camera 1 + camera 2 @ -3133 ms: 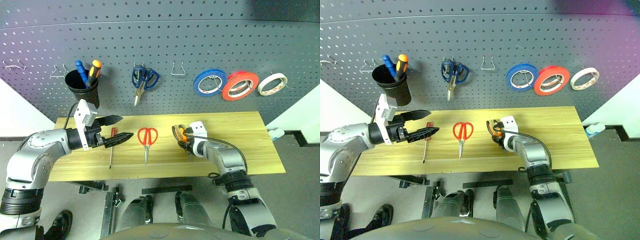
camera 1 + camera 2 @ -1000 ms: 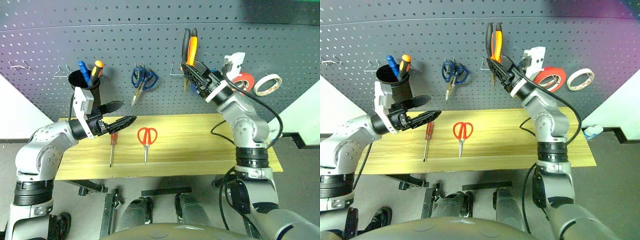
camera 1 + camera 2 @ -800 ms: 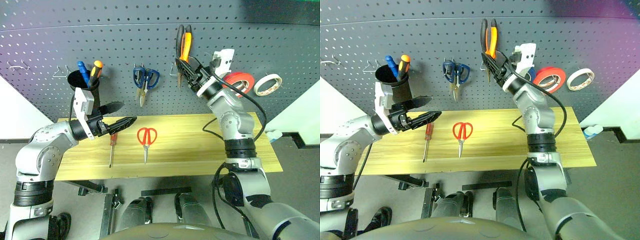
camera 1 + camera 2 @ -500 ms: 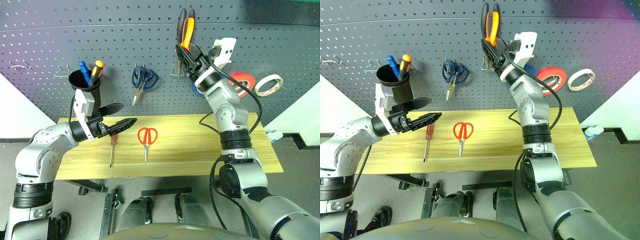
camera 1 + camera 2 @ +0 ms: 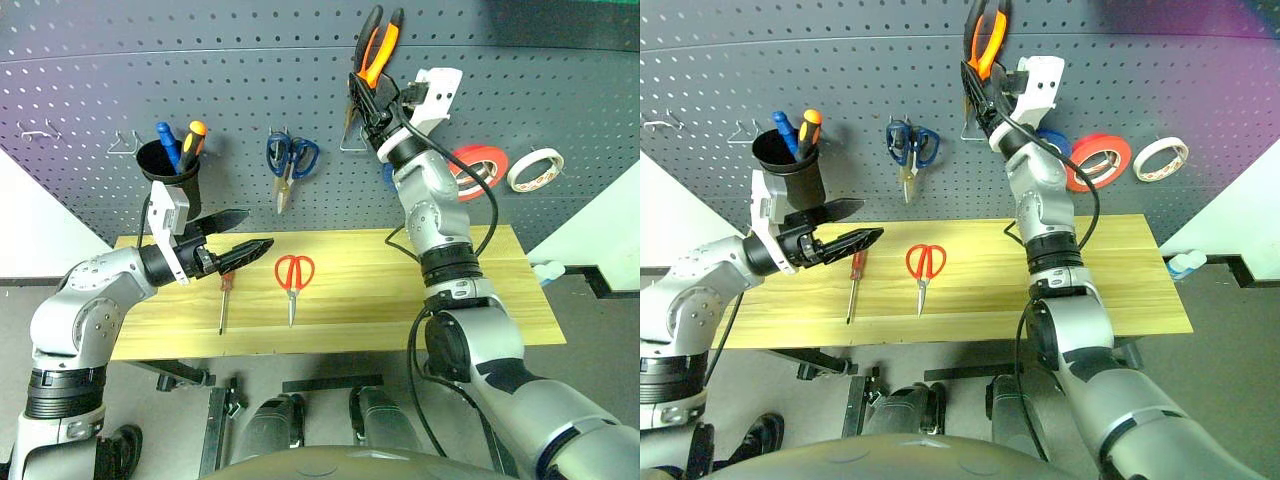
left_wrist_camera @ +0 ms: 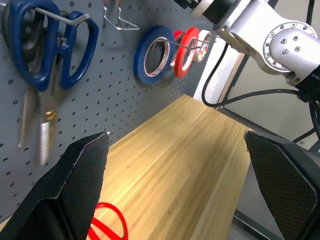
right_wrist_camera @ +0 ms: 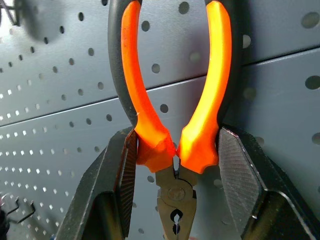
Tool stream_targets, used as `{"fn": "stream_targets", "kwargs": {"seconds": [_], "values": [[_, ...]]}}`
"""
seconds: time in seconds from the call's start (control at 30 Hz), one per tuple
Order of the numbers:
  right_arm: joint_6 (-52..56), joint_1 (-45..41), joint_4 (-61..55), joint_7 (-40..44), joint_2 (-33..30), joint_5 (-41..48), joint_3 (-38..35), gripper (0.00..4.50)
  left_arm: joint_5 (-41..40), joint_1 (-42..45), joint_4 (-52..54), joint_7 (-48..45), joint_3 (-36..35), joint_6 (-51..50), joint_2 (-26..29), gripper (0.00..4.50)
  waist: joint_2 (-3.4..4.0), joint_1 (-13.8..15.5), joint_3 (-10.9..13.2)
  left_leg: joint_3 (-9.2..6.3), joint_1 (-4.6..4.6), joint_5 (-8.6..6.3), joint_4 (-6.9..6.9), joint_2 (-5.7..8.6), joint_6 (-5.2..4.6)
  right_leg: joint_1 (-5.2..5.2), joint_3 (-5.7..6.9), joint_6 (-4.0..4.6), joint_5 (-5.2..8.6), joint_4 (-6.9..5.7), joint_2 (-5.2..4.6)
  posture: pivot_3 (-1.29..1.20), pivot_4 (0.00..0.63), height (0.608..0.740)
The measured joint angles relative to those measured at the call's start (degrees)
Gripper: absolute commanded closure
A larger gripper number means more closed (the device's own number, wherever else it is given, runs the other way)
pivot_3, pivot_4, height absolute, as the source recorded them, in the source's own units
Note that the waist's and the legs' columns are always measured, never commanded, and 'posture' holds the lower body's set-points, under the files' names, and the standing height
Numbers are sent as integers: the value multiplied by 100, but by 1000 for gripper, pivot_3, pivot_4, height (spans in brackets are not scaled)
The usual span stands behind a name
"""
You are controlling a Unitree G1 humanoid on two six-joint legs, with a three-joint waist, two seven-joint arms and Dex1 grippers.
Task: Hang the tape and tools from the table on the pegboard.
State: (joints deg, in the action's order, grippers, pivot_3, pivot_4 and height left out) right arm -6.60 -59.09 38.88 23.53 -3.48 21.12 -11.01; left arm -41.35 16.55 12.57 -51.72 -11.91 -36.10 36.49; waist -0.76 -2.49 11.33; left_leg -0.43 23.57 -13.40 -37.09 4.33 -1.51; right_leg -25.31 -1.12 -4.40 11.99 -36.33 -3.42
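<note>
The red tape [image 5: 482,165] already hangs on the pegboard [image 5: 200,80], the right gripper [image 5: 366,95] grasps the pliers [image 5: 376,45] beside a hook, while scissors [image 5: 294,280] and screwdriver [image 5: 224,295] wait on the table [image 5: 340,300] near the released left gripper [image 5: 240,232].

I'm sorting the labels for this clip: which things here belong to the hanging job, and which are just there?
Job: pliers held in the right gripper; red scissors and red screwdriver on the table; red tape; pegboard.

Just there: blue scissors, blue tape, white tape, black cup.
</note>
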Motion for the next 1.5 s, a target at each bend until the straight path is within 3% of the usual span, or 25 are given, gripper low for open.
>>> {"fn": "stream_targets", "kwargs": {"seconds": [0.8,1.2,1.43,1.5], "values": [[-947,581,446,-312,-124,-1395,598,2426,-66,-65,146,67,-31,-128,172,0,1,1,1,-1,-2,1,3,0,1,-2,-1,2,1,-1,2,31,140,740],[-1244,528,1025,-513,-164,-1593,630,2426,-94,-66,157,72,-33,-193,174,0,1,4,1,-1,-5,1,2,0,1,4,-1,2,1,-1,2,36,143,740],[-1250,493,1208,-346,-140,-1519,616,99,-102,-107,190,87,-37,-201,174,0,1,2,1,-2,-9,1,4,0,1,7,-1,2,1,0,2,37,139,740],[-1250,493,1209,-316,-146,-1514,612,25,-103,-113,191,92,-37,-202,174,0,1,3,1,-2,-9,1,4,0,1,7,-1,2,1,-1,2,37,139,740]]}}
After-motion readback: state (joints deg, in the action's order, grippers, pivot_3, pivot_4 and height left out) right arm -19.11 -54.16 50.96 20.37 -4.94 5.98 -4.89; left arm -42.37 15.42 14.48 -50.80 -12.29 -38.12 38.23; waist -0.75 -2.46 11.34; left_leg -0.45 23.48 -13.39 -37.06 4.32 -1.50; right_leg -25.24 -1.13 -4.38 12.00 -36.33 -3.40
